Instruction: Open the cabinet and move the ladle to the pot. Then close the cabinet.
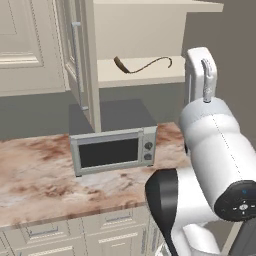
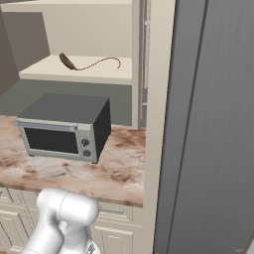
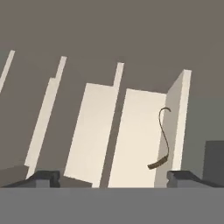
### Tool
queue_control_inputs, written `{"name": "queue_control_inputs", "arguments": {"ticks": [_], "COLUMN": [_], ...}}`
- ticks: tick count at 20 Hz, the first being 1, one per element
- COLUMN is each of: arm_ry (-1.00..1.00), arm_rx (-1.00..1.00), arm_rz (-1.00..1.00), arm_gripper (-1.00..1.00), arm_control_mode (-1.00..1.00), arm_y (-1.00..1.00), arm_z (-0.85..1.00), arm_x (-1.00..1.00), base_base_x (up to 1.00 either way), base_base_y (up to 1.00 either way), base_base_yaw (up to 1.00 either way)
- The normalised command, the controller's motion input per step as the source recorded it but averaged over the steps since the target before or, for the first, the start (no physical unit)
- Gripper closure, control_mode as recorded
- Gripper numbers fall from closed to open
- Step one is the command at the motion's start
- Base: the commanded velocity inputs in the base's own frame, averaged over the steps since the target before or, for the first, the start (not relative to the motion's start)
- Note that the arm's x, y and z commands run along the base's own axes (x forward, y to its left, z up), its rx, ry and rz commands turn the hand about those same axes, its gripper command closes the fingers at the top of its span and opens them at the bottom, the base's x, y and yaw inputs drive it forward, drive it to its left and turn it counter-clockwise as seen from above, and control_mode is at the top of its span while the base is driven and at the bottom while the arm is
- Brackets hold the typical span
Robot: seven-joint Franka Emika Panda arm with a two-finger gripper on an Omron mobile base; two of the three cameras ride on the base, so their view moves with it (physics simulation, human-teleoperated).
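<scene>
Cream wall cabinet open, slender brown ladle lying on its lower shelf.
Left base view: ladle along the shelf's front edge, above the grey toaster oven. Right base view: ladle bowl toward the shelf's left edge. Hand view: gripper spread wide, holding nothing, ladle well apart.

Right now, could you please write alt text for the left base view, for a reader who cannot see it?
A brown ladle lies on the lower shelf of an open cream wall cabinet, whose door is swung out to the left. Below, a grey toaster oven sits on a marbled counter, with the white robot arm at lower right.
</scene>
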Motion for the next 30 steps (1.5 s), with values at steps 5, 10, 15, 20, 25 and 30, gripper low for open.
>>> {"name": "queue_control_inputs", "arguments": {"ticks": [5,10,15,20,25,30], "arm_ry": [0.00,0.07,0.11,0.03,0.11,0.11], "arm_rx": [0.54,0.37,0.11,0.00,0.00,0.00], "arm_rz": [-0.14,0.01,0.10,0.11,0.19,0.14], "arm_gripper": [-1.00,-1.00,-1.00,-1.00,-1.00,-1.00], "arm_control_mode": [-1.00,-1.00,-1.00,-1.00,-1.00,-1.00], "arm_y": [-0.29,-0.45,-0.45,-0.24,-0.19,-0.05], "arm_z": [0.00,0.00,0.00,0.00,0.00,0.00], "arm_x": [0.11,0.20,0.21,0.28,0.12,0.15], "base_base_x": [0.00,0.00,0.00,0.00,0.00,0.00], "base_base_y": [0.00,0.00,0.00,0.00,0.00,0.00], "base_base_yaw": [0.00,0.00,0.00,0.00,0.00,0.00]}}
